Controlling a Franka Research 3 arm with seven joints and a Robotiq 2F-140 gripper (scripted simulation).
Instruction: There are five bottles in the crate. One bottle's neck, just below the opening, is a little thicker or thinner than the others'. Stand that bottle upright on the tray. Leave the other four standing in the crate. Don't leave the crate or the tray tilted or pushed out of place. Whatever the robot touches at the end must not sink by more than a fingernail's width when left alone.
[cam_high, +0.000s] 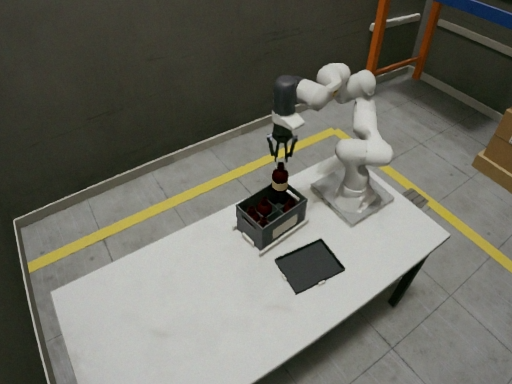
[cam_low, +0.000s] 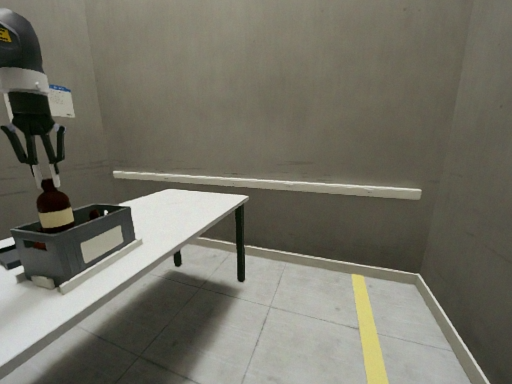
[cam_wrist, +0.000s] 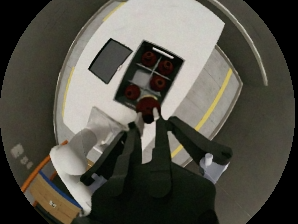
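My gripper (cam_high: 281, 160) (cam_low: 47, 179) (cam_wrist: 148, 115) is shut on the neck of a dark red-brown bottle (cam_high: 280, 175) (cam_low: 54, 202) (cam_wrist: 148, 105) with a cream label. The bottle hangs upright, its label above the rim of the grey crate (cam_high: 250, 231) (cam_low: 46, 261); its lower part is hidden inside. The other bottles stand low in the crate; the wrist view shows one (cam_wrist: 149, 58), a second (cam_wrist: 165, 66), a third (cam_wrist: 158, 82) and another (cam_wrist: 132, 92). The black tray (cam_high: 310, 266) (cam_wrist: 110, 61) lies flat, with nothing on it. The fingers hide the held neck's thickness.
A white strip (cam_high: 283, 238) (cam_low: 100, 265) runs along the crate's long side. Dividers split the crate into compartments; a middle one (cam_wrist: 142, 77) holds no bottle. The arm's base (cam_high: 356, 197) stands on the white table (cam_high: 175, 300) beyond the crate and tray.
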